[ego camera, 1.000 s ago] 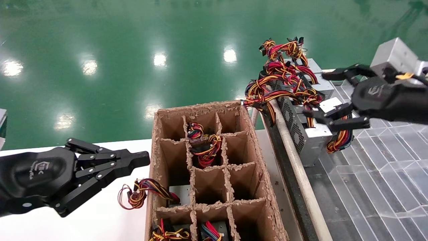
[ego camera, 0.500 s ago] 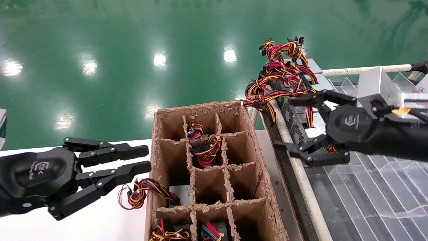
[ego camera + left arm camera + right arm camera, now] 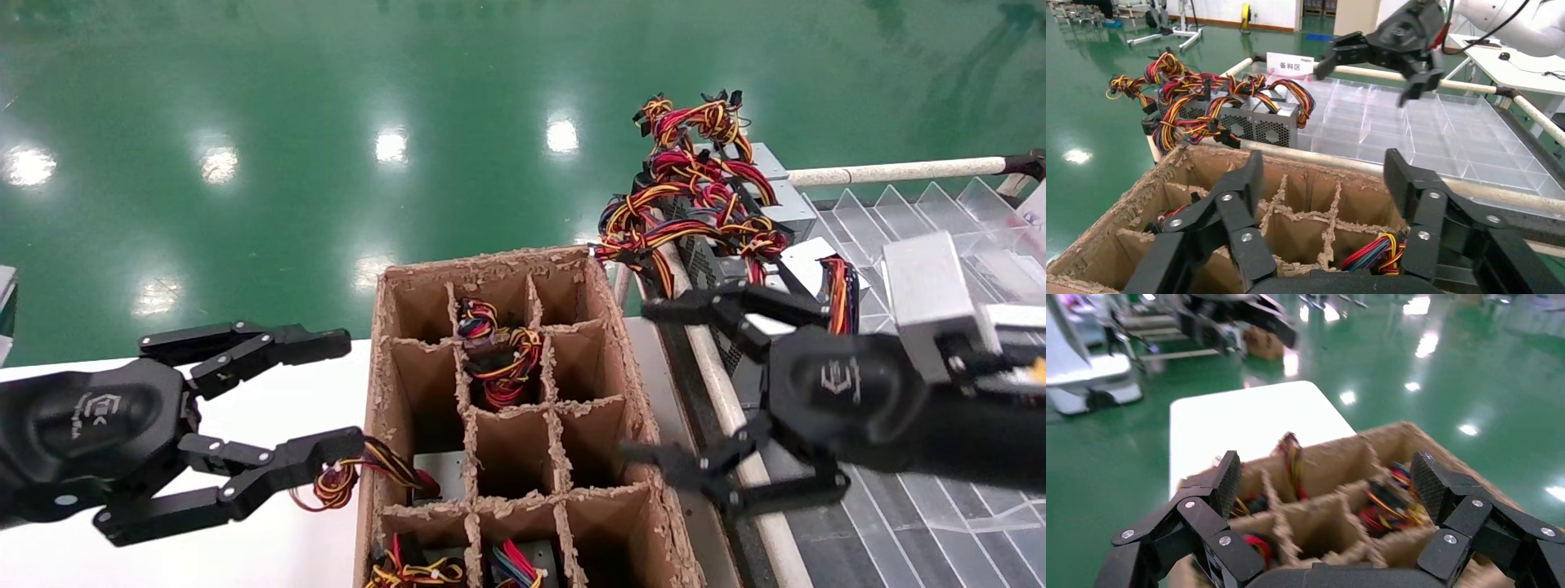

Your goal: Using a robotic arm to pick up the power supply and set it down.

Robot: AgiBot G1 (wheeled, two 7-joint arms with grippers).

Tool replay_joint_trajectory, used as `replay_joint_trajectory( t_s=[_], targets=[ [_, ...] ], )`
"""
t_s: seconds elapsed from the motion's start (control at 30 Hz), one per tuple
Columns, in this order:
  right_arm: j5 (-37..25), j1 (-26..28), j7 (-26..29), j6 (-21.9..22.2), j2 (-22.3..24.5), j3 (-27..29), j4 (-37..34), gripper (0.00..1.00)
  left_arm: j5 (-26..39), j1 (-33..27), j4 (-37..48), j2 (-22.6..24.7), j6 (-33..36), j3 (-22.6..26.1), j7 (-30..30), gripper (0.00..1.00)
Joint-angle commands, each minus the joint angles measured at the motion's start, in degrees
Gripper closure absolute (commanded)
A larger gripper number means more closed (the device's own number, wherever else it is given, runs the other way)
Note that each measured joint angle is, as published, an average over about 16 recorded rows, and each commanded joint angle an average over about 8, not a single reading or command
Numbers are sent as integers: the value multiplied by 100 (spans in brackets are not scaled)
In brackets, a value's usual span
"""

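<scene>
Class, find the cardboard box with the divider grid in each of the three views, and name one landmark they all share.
Head view: the cardboard box stands low at centre, between the two grippers.
Left wrist view: it fills the lower part of the picture, behind the open left gripper.
Right wrist view: it lies low at centre, beyond the open right gripper.
Shared landmark: the red and yellow wire bundles in its cells.

Left end effector (image 3: 1318, 184) half open beside cardboard box (image 3: 1125, 220); power supplies (image 3: 1257, 119) beyond; right end effector (image 3: 1379, 64) agape above.
</scene>
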Motion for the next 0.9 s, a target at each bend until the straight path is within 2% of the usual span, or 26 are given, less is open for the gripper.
replay_joint_trajectory(
  t_s=[0.03,0.43,0.9],
  targets=[
    [169,-136,-11,-46,-3,43,75,0,0,0,0,0,0,0,0,0],
    [992,-795,-66,-269,-16,249,436,0,0,1,1,-1,-1,0,0,0],
    [982,-784,-67,-269,-16,255,429,0,0,1,1,-1,-2,0,0,0]
  ],
)
